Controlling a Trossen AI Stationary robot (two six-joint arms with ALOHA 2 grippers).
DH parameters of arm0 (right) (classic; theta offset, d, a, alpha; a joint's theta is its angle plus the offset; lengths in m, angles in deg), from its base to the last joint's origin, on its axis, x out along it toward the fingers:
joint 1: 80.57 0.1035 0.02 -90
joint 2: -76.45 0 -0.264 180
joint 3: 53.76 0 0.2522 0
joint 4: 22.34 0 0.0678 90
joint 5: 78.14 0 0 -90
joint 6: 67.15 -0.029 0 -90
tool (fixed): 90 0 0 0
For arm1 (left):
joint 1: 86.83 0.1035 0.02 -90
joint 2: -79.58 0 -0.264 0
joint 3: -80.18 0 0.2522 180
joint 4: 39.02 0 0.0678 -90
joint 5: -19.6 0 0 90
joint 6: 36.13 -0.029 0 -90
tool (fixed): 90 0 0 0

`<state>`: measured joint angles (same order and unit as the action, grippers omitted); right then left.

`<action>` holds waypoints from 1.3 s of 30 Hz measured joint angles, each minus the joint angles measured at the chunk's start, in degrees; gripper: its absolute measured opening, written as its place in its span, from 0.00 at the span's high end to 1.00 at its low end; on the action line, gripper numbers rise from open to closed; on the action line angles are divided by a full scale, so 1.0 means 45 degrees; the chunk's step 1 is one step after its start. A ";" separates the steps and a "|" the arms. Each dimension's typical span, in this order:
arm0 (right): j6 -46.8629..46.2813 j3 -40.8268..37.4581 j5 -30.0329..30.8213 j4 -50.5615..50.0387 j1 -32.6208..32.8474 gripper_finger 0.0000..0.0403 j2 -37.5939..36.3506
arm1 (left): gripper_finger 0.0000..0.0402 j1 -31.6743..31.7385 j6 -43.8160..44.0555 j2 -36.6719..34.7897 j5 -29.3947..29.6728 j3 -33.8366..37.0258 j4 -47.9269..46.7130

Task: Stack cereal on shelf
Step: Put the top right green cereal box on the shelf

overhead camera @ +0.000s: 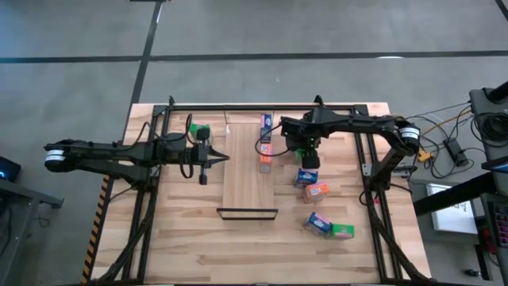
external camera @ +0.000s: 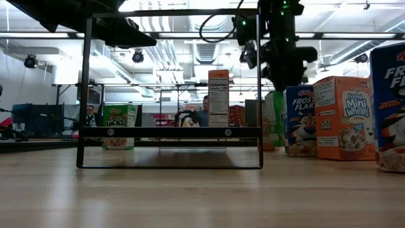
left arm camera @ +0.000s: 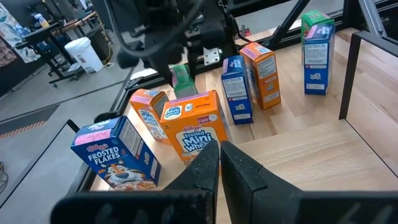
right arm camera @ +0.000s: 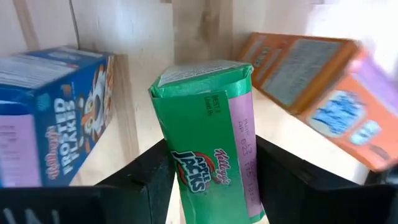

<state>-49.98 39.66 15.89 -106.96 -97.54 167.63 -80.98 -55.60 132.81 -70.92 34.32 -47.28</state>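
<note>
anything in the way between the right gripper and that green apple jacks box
Nothing visible. The green Apple Jacks box already sits between the right gripper fingers, one on each side. A blue Frosted Flakes box stands beside it, not in the way.

The tabletop [overhead camera: 198, 246] is made of pale planked wood, matt, with visible seams and grain. The shelf [overhead camera: 246, 179] is seen as smoother, lighter wood, edged by a thin dark metal lip [overhead camera: 247, 211]. The cereal boxes are printed cardboard with a slight sheen; creased folds can be made out on the top flap of the green box [right arm camera: 208, 143], which is flanked by the matt black plastic-looking fingers [right arm camera: 146, 180] of the right claw [right arm camera: 211, 177]. The frame [external camera: 85, 88] around the tabletop is dark painted metal, fairly dull.
</note>
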 joint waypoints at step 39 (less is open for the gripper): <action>-1.2708 0.5853 -0.2347 -0.1308 0.4983 0.61 0.1271 | 1.00 -0.0001 -0.0002 0.0000 0.0000 0.0000 0.0010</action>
<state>-107.17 66.00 5.33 -112.85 -75.12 173.35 -80.99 -55.61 132.81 -70.92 34.32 -47.24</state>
